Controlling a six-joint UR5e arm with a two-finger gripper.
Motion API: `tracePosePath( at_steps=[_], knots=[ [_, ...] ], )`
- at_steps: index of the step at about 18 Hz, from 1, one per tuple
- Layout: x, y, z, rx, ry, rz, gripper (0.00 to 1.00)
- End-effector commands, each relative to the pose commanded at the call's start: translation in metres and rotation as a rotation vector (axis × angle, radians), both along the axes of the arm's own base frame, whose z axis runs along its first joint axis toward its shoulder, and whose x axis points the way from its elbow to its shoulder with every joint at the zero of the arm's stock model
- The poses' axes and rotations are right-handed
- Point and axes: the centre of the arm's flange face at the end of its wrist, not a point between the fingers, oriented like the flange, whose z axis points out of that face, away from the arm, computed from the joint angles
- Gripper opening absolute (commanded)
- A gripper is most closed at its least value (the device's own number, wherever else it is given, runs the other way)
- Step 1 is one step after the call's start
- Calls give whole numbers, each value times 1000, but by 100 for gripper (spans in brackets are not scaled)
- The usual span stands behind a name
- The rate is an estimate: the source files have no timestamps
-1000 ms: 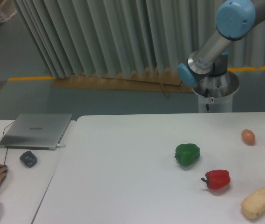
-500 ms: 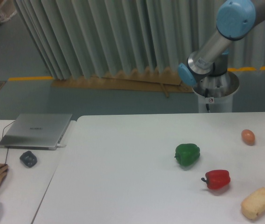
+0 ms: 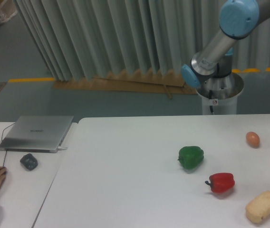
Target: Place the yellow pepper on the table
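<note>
Gripper out of frame, state unknown; only arm visible top right. No yellow pepper seen. On table: green pepper, red pepper, beige block, egg.

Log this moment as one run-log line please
gripper: out of frame | yellow pepper: not visible | table: green pepper, red pepper, egg, bread block | placement: not confirmed
</note>
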Motion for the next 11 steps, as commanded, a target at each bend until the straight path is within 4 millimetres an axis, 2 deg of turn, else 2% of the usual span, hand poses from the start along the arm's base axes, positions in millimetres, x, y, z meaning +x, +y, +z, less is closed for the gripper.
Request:
tracePosePath(
  at_steps=[3, 5, 7, 10, 11],
  knots=[
    [11, 4, 32, 80, 5, 27, 62],
    [26, 19, 55, 118, 7, 49, 62],
    [49, 38, 79, 126, -1, 41, 62],
    [80, 64, 100, 120, 4, 3, 62],
    [98, 74, 112, 121, 14, -22, 62]
  ],
)
